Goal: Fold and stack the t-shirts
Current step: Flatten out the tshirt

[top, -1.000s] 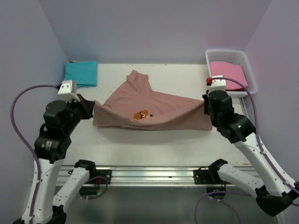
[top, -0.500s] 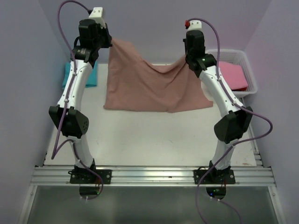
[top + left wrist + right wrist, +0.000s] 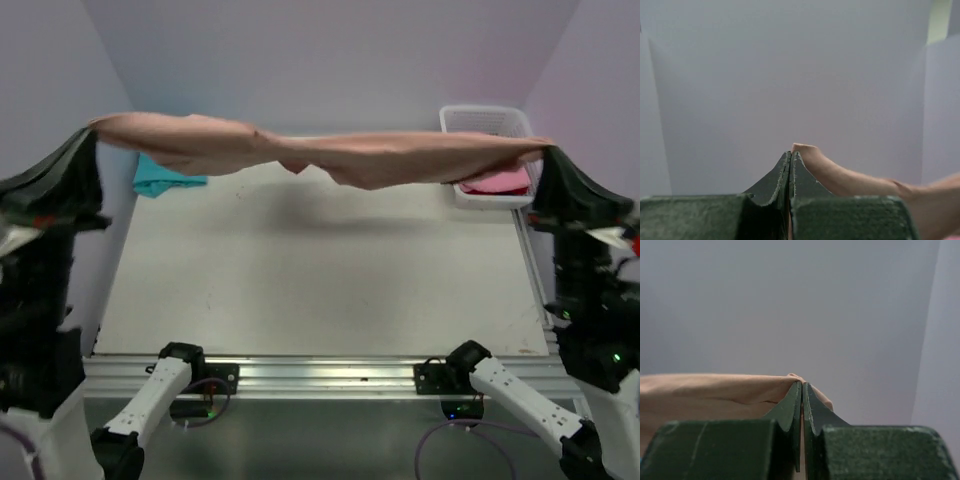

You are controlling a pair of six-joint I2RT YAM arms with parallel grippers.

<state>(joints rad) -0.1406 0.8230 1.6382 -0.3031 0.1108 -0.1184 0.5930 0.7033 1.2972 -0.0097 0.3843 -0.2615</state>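
**Left fingers** (image 3: 92, 133): pressed together on the left end of the salmon t-shirt (image 3: 350, 155) and raised high over the bench's (image 3: 320, 280) left edge. The left wrist view shows only a small lip of cloth past the tips.
**Teal t-shirt** (image 3: 160, 180): lies on the bench's far-left corner, partly hidden behind the hanging cloth.
**Salmon t-shirt**: held in the air as a long, bunched band over the bench's far half. It is clear of the surface and sags a little at the middle; its print cannot be made out.
**Pink t-shirt** (image 3: 495, 183): lies in the white basket (image 3: 480, 113) at the bench's far-right corner.
**Right fingers** (image 3: 545, 153): closed on the shirt's right end, high over the bench's right edge.
**Step in hand (judged)**: spreading the shirt taut before laying it flat for folding.
**Doing it well (judged)**: keep both ends level and the pull even, with no added stretch, since each grip looks shallow. Lower the cloth onto the bench's bare middle, letting the hanging edge land first. Keep it off the teal shirt and the basket, and release only once it lies smooth.
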